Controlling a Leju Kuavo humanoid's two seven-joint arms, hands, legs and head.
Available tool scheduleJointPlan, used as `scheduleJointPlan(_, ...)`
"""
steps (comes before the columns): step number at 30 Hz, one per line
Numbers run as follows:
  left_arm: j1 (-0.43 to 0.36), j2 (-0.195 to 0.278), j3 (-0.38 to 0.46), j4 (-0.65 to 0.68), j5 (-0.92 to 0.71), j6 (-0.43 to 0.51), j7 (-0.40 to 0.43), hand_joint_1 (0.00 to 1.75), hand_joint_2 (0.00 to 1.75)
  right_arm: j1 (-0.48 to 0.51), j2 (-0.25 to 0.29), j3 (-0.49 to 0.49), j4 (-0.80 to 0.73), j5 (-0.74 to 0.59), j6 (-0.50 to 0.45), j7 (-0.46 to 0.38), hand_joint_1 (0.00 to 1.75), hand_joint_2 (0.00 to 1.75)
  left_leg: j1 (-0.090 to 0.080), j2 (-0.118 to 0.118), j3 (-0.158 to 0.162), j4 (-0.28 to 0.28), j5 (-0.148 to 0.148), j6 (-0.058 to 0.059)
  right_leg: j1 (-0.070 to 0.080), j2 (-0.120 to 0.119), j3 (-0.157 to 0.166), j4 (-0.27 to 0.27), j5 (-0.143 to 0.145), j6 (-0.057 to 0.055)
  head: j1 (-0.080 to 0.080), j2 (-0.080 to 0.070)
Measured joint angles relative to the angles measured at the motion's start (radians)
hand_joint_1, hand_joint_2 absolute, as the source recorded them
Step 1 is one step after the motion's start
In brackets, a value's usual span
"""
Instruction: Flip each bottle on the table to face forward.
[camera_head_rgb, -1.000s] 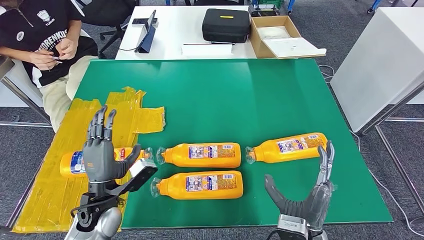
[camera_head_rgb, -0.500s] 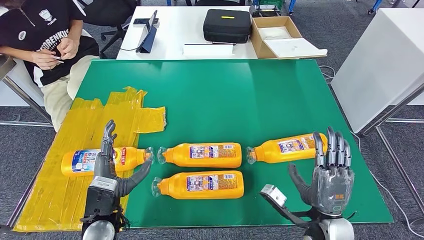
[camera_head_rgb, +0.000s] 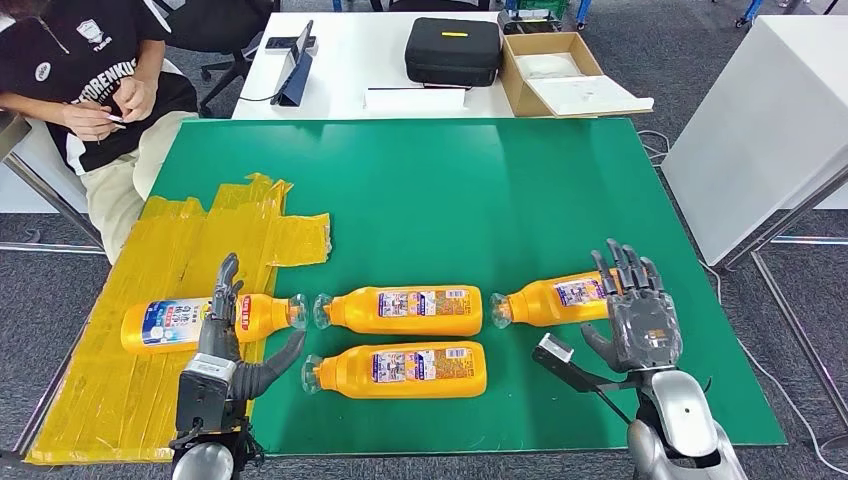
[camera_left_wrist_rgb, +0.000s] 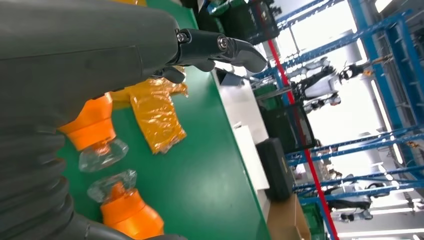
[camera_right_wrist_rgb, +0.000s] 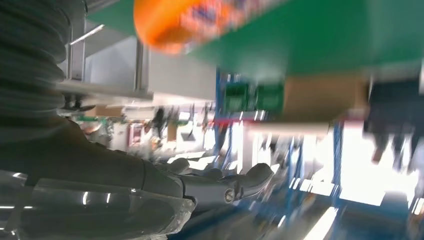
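Four orange bottles lie on their sides on the green table (camera_head_rgb: 480, 190), caps pointing left except the far-left one's, which points right. The far-left bottle (camera_head_rgb: 165, 322) rests on the yellow tape patch (camera_head_rgb: 150, 260); the middle bottle (camera_head_rgb: 405, 309) and the near bottle (camera_head_rgb: 400, 369) lie one behind the other at the centre; the right bottle (camera_head_rgb: 560, 295) sits toward the right edge.

My right hand (camera_head_rgb: 637, 315) has changed most in the last second. It was raised at the near edge with its palm turned inward and fingers spread; now it has come down and swung forward, back facing me, fingers apart and holding nothing, right at the base end of the right bottle. Whether it touches the bottle I cannot tell from above, and my right wrist picture is blurred, which suggests that arm is in motion.

My left hand (camera_head_rgb: 222, 345) has turned from an upright pose above the far-left bottle to an edge-on stance just on the near side of it, fingers spread, empty. In my left wrist view two clear caps lie just beyond my palm.

I judge that no bottle has been turned yet. The right bottle looks like my next target, and the reach seems nearly complete.
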Motion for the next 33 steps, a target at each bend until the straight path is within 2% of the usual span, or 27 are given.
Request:
scheduleJointPlan(3, -0.025, 0.0, 0.002, 0.043, 0.017, -0.007, -0.013, 0.0, 1.75, -0.082, -0.024, 0.028, 0.13, -0.035, 0.074, -0.025, 0.0, 1.75, 0.0, 0.0, 0.0, 0.0, 0.001, 0.001, 0.0, 0.0, 0.0, 0.0, 0.001, 0.0, 0.0, 0.0)
scheduleJointPlan(7, -0.049, 0.001, 0.003, 0.093, 0.045, 0.002, -0.029, 0.0, 1.75, -0.168, -0.043, 0.063, 0.278, -0.066, 0.09, -0.043, 0.0, 1.75, -0.001, -0.001, 0.0, 0.0, 0.001, 0.002, 0.0, -0.001, 0.0, 0.0, 0.001, 0.001, 0.0, 0.0)
scheduleJointPlan(23, -0.068, 0.016, 0.005, 0.161, 0.09, 0.038, -0.045, 0.0, 1.75, -0.316, -0.052, 0.15, 0.54, -0.072, 0.067, -0.036, 0.0, 1.75, 0.0, 0.0, -0.001, 0.0, 0.001, 0.002, 0.0, -0.001, 0.0, 0.0, 0.001, 0.001, 0.0, 0.0)
scheduleJointPlan(33, -0.072, 0.024, 0.005, 0.195, 0.103, 0.079, -0.047, 0.0, 1.75, -0.409, -0.034, 0.205, 0.698, -0.018, -0.011, 0.014, 0.0, 1.75, 0.0, -0.001, -0.001, 0.0, 0.001, 0.002, 0.0, -0.001, -0.001, 0.0, 0.001, 0.001, 0.0, 0.0)
